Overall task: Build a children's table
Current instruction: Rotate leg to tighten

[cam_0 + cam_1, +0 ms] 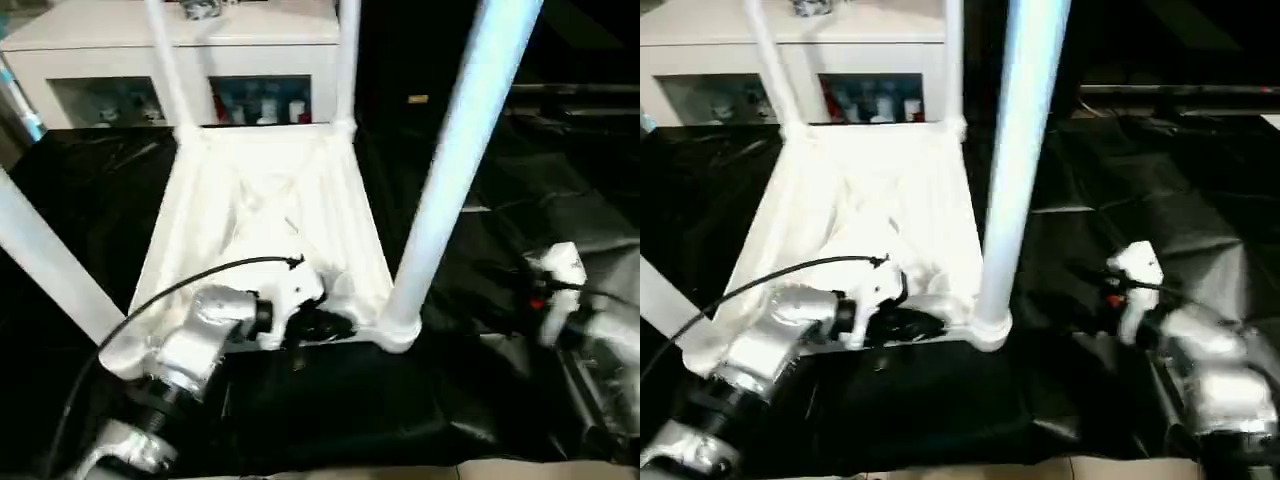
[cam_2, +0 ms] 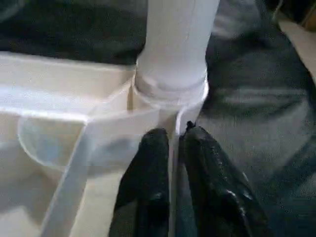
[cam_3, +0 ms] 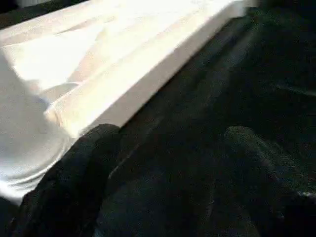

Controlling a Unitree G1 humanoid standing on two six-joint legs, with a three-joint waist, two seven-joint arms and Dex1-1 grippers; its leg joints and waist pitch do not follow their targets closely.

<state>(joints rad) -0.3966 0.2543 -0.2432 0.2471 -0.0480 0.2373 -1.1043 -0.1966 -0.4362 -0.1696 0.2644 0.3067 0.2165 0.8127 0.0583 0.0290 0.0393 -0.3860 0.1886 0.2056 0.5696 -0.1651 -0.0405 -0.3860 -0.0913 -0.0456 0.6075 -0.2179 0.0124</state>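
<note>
Left wrist view: fingers [image 2: 148,163] straddle children's table [image 2: 74,118] rim.

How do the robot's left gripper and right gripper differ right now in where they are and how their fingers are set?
The left gripper sits at the upturned white plastic table, its black fingers close together astride the thin rim wall beside the near-right white round leg. The right gripper hangs over the black sheet, off the table's side, with its fingers spread wide and nothing between them. Both have black fingers on silver forearms.

Black sheeting [image 1: 480,180] covers the surface; the upturned children's table [image 1: 270,220] rests on it.
</note>
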